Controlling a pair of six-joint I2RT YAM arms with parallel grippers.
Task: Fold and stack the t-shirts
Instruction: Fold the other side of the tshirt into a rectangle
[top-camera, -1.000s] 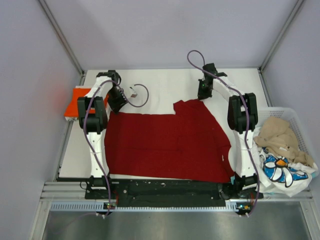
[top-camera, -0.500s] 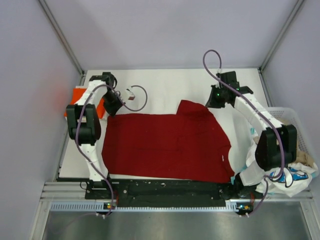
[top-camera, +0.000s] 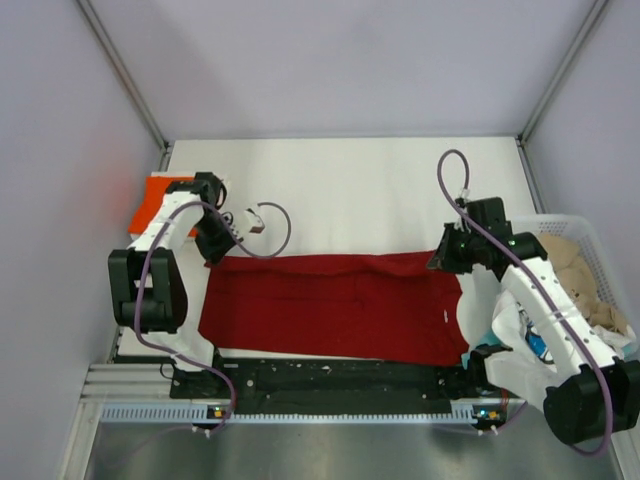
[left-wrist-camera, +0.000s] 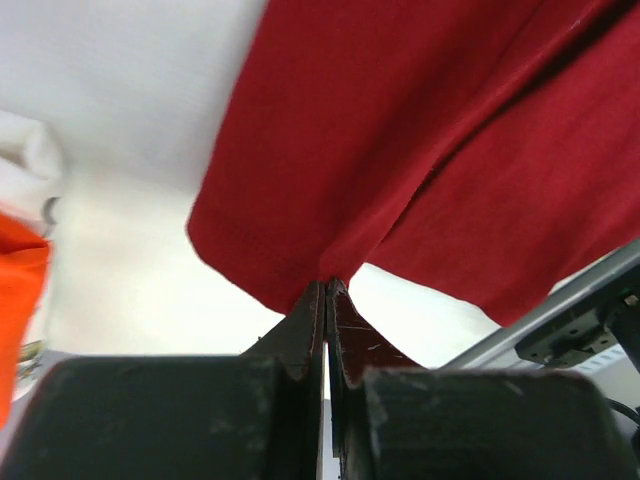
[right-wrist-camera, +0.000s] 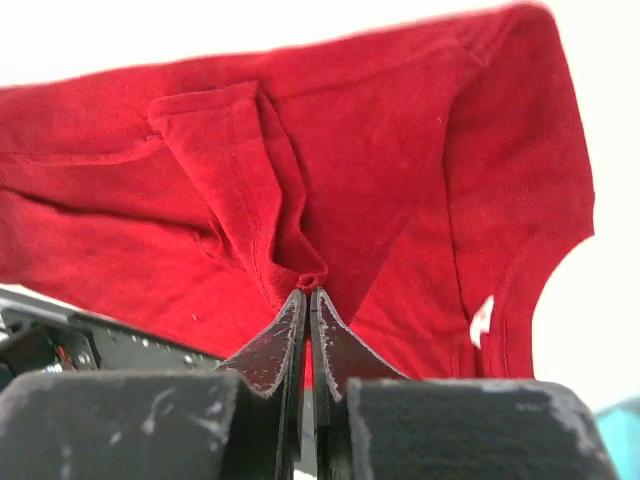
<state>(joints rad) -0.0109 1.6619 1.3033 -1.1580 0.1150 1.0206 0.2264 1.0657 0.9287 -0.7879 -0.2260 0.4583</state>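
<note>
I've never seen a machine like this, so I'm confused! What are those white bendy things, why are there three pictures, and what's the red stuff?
Those are two robot arms, bolted to a white table. One picture looks down from above. The other two come from small cameras on the wrists, showing the black fingers up close. The red stuff is a dark red t-shirt lying on the table. The left gripper and the right gripper each pinch its far edge, one at each end, shut on the cloth. An orange-red shirt lies at the left, and a beige shirt sits in the white basket on the right.
</note>
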